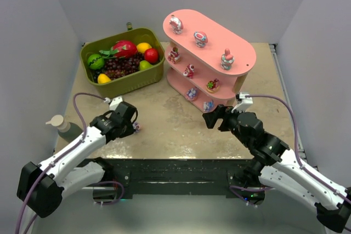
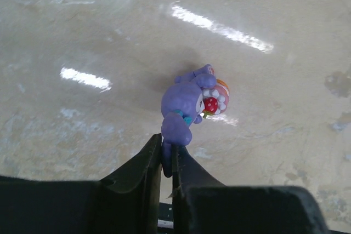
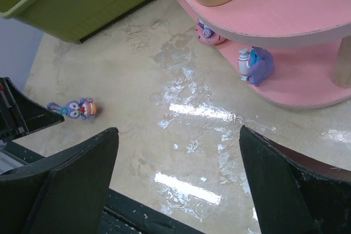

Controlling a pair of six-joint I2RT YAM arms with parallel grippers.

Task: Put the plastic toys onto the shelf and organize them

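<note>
Left gripper (image 2: 167, 154): jaws clamped on purple bunny toy (image 2: 184, 105), one thin end only. Right gripper (image 3: 178, 131): spread wide, holding nothing. Shelf (image 1: 236, 45): figurines (image 1: 200, 38) on every tier. Bunny toy: low at table (image 2: 82, 36), well apart from shelf (near left arm). Risk: slender pinch lets it swivel or drop on lift.

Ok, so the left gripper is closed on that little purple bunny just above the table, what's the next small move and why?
Probably a short, low carry to the right. The left gripper is shut on only one thin end of the purple bunny, which hangs just above the table, so keeping it low seems wise before carrying it to the shelf.
</note>
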